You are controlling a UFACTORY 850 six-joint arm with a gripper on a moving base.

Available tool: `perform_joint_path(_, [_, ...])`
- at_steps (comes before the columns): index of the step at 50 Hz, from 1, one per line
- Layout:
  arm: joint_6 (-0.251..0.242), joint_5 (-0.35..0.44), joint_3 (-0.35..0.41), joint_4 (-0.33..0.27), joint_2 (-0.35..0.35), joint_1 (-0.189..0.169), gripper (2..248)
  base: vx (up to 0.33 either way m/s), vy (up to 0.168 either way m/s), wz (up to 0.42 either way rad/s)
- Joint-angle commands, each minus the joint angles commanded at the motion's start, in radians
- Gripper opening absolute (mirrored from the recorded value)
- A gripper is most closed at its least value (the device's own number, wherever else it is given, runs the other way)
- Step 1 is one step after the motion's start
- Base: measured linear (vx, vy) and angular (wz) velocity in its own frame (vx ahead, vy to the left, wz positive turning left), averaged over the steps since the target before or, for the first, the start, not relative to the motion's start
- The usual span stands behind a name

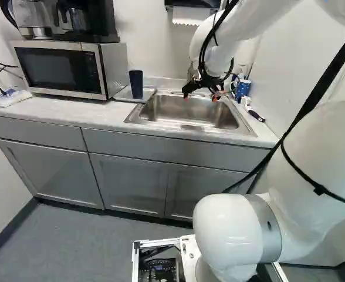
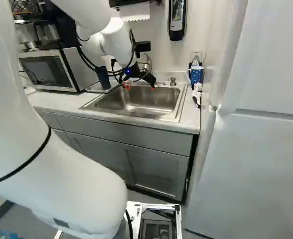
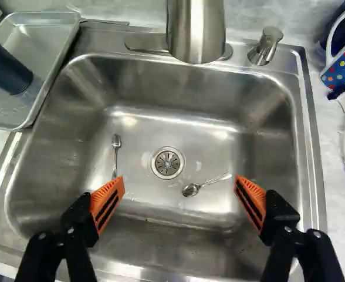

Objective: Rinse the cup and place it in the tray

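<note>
Cabinet fronts [image 1: 128, 176] come up first, grey, dead ahead of the base at twelve o'clock, and over them we get the steel sink [image 3: 190, 217]. Above its basin hangs the gripper [image 1: 200, 97], and look at that pincer: fingers spread wide apart, orange pads [image 3: 109, 200] facing each other with only air between them, nothing in its grasp! Down on the basin floor, with twelve toward the tap, one small spoon [image 3: 191, 190] lies at four o'clock from the drain [image 3: 168, 163], its handle angled out toward two; another spoon [image 3: 116, 141] sits at nine, bowl pointing at twelve. Over to ten o'clock from the gripper now, and there's the cup [image 3: 5, 66], dark blue, standing upright in the metal tray [image 3: 29, 30], which is right beside the basin! Tap [image 3: 196, 35] straight up at twelve, pump [image 3: 265, 47] at one, and out at two, on the counter [image 1: 55, 117], a blue mug [image 3: 344, 61] with coloured dots. Back round to ten, beyond the tray, stands the microwave [image 1: 58, 70], a coffee maker [image 1: 73, 20] on top. Farthest off, at twelve, paper towels [image 2: 135, 11] hang on the wall.
</note>
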Motion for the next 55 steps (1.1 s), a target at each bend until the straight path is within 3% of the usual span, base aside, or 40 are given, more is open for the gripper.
perform_joint_path(25, [0.0,0.0,0.0,0.0,0.0,0.0,247,-0.045,0.024,-0.004])
perform_joint_path(55, [0.0,0.0,0.0,0.0,0.0,0.0,247,-0.184,0.12,-0.019])
